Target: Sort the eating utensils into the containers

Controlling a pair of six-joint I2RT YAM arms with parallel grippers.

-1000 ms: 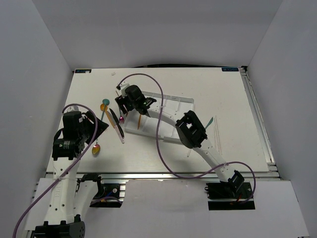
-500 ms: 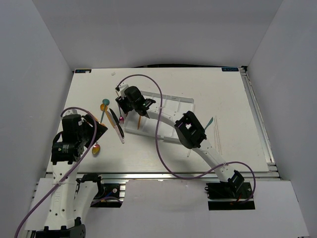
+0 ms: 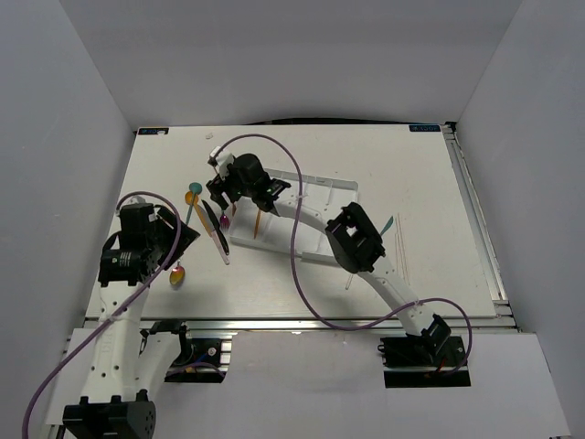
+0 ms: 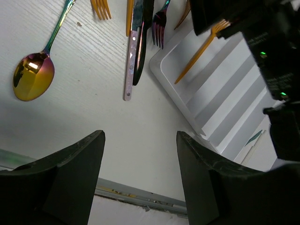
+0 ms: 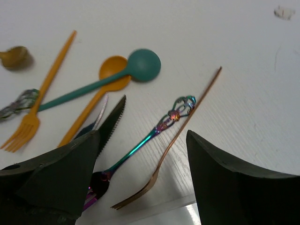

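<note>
Left wrist view: the left gripper (image 4: 139, 140) hangs apart and empty, near-left of the tray (image 4: 220, 112). One orange fork (image 4: 199, 54) lies inside it. Left of the tray, an iridescent spoon (image 4: 30, 77), teal spoon (image 5: 143, 65) and black knife (image 5: 112, 119) remain unsorted, as do the chopsticks (image 3: 400, 242) to its right. The right gripper (image 5: 140, 140) is also apart. White counter (image 3: 384, 155), pale walls (image 3: 274, 55).

white plastic tray (image 4: 220, 110): 1 o'clock end behind black right arm (image 4: 255, 28) | iridescent metal spoon (image 4: 33, 77): handle cut at 12 o'clock

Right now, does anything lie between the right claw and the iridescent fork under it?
Nothing visible does. The right claw is open over the iridescent fork; a copper fork and a black knife lie close on either side.
</note>
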